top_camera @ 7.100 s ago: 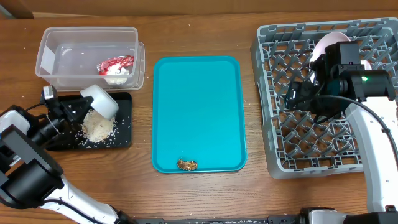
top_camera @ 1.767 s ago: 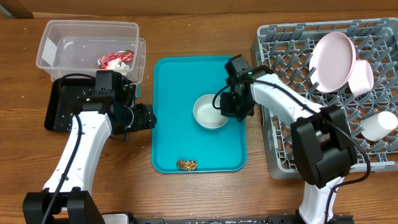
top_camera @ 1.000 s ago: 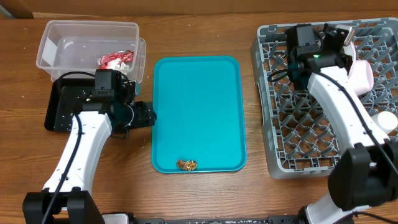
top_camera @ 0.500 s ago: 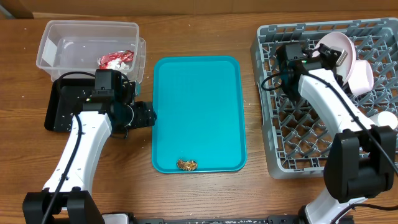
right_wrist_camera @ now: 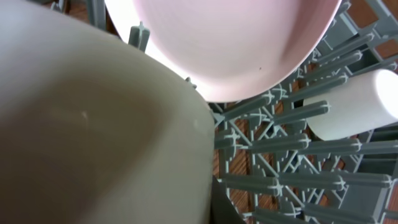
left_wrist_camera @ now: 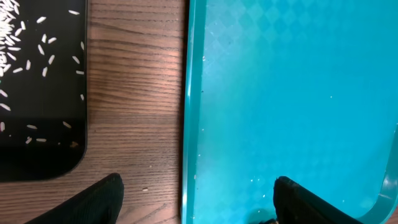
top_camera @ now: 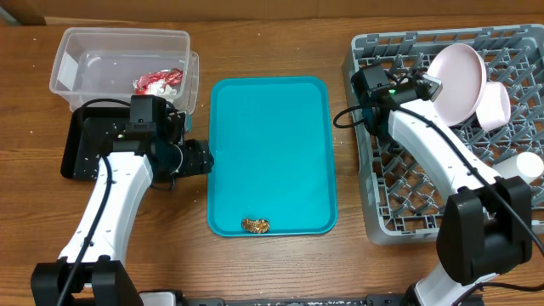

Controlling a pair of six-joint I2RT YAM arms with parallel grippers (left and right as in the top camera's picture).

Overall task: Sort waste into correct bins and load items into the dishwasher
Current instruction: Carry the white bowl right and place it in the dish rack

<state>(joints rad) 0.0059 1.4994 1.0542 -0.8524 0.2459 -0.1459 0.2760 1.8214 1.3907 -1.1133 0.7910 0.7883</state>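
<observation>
My right gripper (top_camera: 425,86) hangs over the dishwasher rack (top_camera: 425,200), shut on the rim of a pale bowl (right_wrist_camera: 93,137). That bowl fills the left of the right wrist view, and my arm hides it from overhead. A pink plate (top_camera: 459,78) leans upright just beyond it, with a white cup (top_camera: 531,167) lying further right. My left gripper (top_camera: 201,158) is open and empty above the edge between the black tray bin (top_camera: 89,144) and the teal tray (top_camera: 272,144). A brown lump (top_camera: 255,224) lies on the teal tray. The clear tub (top_camera: 85,76) holds a red-and-white wrapper (top_camera: 158,82).
Rice grains (left_wrist_camera: 18,37) are scattered in the black tray (left_wrist_camera: 37,143). A pink bowl (top_camera: 497,106) rests behind the plate. Upright grey pegs (right_wrist_camera: 292,180) crowd the rack below my right gripper. Bare wood (left_wrist_camera: 134,93) separates the two trays.
My right arm has swung left and slightly down over the rack with the bowl, uncovering the pink plate. The left arm has moved right and down.
</observation>
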